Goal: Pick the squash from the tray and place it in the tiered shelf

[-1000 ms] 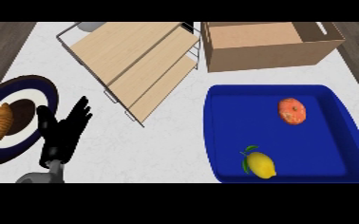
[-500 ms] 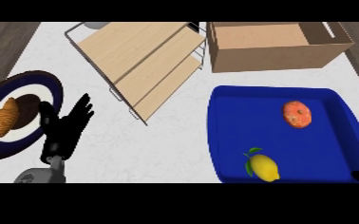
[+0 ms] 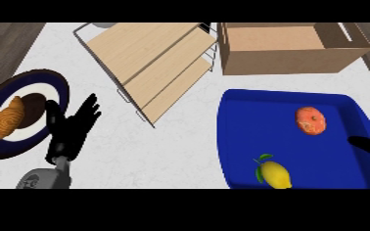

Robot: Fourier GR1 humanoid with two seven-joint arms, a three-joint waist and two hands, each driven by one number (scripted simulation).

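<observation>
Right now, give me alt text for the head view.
A blue tray at right holds an orange squash and a lemon. The open left hand rests beside a plate; a wooden tiered shelf and cardboard box sit behind.

No readable text, label, brand, number or sign anywhere in view.
</observation>
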